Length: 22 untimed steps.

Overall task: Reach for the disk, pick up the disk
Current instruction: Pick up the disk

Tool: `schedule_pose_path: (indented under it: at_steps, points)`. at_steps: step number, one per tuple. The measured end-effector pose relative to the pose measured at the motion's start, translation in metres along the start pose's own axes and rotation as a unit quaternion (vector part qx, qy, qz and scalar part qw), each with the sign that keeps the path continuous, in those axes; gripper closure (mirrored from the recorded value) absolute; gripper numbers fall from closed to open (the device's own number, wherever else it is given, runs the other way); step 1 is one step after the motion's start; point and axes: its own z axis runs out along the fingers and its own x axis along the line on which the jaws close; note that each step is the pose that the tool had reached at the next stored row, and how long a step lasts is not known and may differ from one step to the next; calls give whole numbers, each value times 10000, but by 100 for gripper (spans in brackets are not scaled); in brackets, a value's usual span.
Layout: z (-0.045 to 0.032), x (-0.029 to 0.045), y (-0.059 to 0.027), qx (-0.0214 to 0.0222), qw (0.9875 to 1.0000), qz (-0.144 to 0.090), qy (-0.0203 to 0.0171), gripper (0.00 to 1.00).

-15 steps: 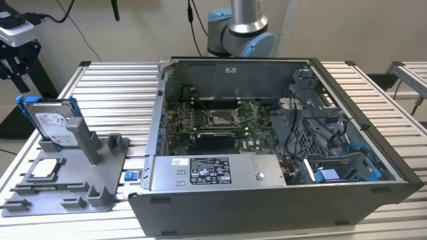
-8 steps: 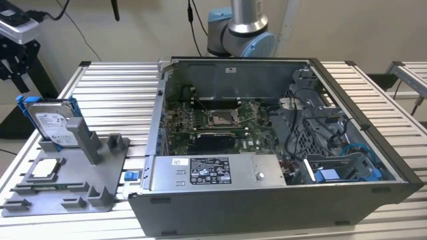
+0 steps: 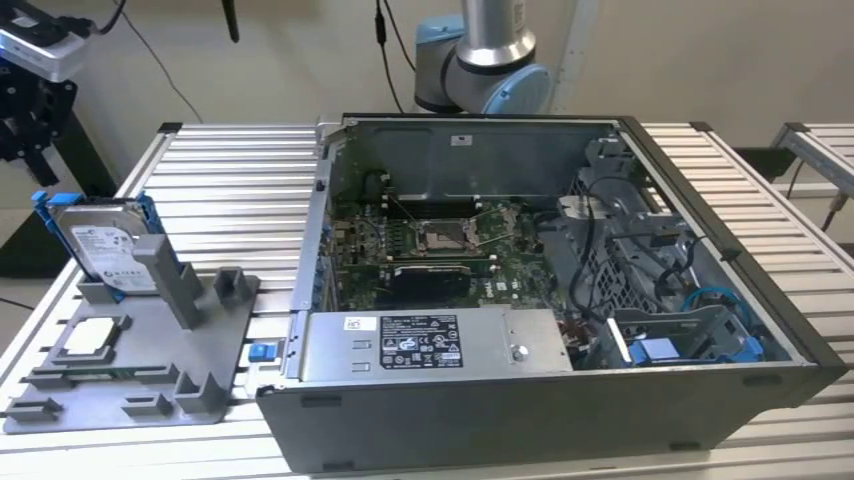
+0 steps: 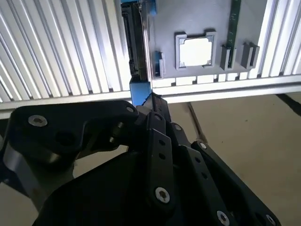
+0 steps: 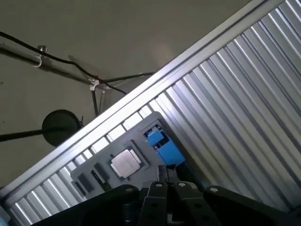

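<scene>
The disk (image 3: 110, 248), a silver-grey drive with a white label in a blue frame, stands on edge in a slot at the back of the grey fixture (image 3: 147, 385) on the exterior view's left. In the second wrist view the disk (image 4: 136, 44) appears edge-on, directly ahead of my gripper (image 4: 151, 101). The first wrist view has its blue frame (image 5: 163, 145) just past the gripper (image 5: 167, 173). My gripper (image 3: 34, 140) hovers off the table's edge, above and behind the disk, apart from it. Its fingers look shut with nothing between them.
A square processor chip (image 3: 91, 337) (image 4: 195, 51) (image 5: 125, 163) lies in the fixture near the disk. An open computer case (image 3: 534, 300) takes up the middle and right of the slatted table (image 3: 214, 170). The arm's base (image 3: 481, 60) stands behind the case.
</scene>
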Motion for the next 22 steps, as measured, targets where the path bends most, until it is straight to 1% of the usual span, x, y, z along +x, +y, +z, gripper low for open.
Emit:
schedule_pose_path:
  at_steps: [2, 4, 7, 9, 11, 13, 16, 17, 22]
  points:
    - [0, 0, 0, 0, 9998, -180, 8, 100]
    - [0, 0, 0, 0, 9993, -363, 17, 100]
    - [0, 0, 0, 1, 9980, -634, 29, 100]
    - [0, 0, 0, 1, 9967, -816, 38, 100]
    - [0, 0, 0, 2, 9950, -994, 46, 100]
    - [0, 0, 0, 3, 9931, -1167, 55, 100]
    - [0, 0, 0, 3, 9900, -1410, 67, 100]
    - [0, 0, 0, 3, 9895, -1445, 68, 100]
    - [0, 0, 0, 4, 9891, -1472, 70, 100]
